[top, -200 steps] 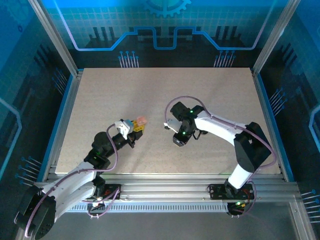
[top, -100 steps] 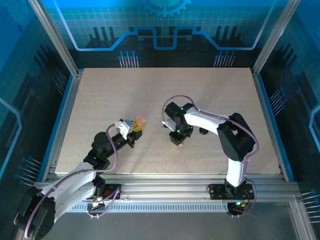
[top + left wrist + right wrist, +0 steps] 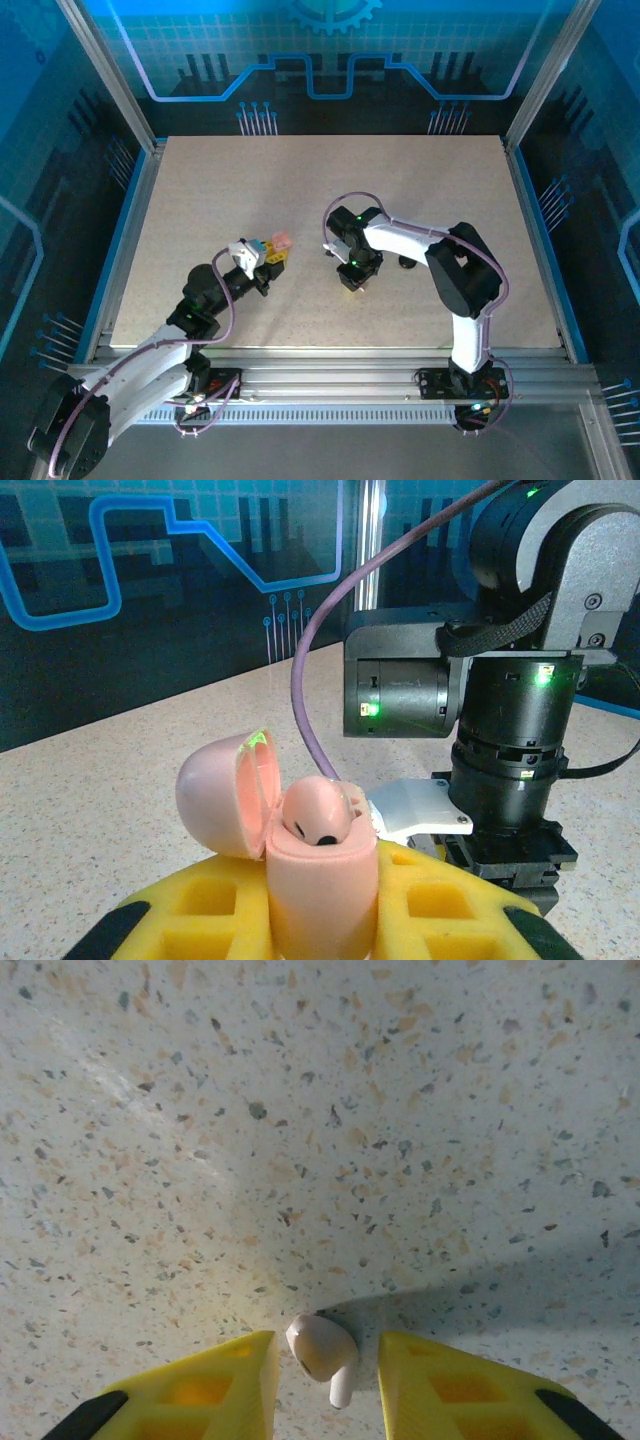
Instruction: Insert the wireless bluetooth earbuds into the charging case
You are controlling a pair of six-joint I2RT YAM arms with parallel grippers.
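My left gripper [image 3: 320, 920] is shut on a pink charging case [image 3: 322, 880] and holds it upright between yellow fingers [image 3: 200, 910]. The lid [image 3: 220, 795] is swung open to the left. One whitish-pink earbud [image 3: 318, 815] sits in the case. A second whitish earbud [image 3: 322, 1348] lies on the speckled table, stem toward the camera. My right gripper [image 3: 328, 1360] is open, one yellow finger [image 3: 215, 1380] on each side of that earbud, with gaps both sides. From above, the left gripper [image 3: 268, 256] with the case [image 3: 283, 241] is left of the downward-pointing right gripper [image 3: 351, 281].
A small dark object [image 3: 408, 264] lies on the table just right of the right wrist. The right arm's wrist [image 3: 500, 710] stands close behind the held case. Blue walls and metal posts [image 3: 130, 110] fence the table [image 3: 300, 180].
The right arm has folded in and its gripper has shifted slightly left, with the fingers a little wider apart. The left arm and the case have not moved.
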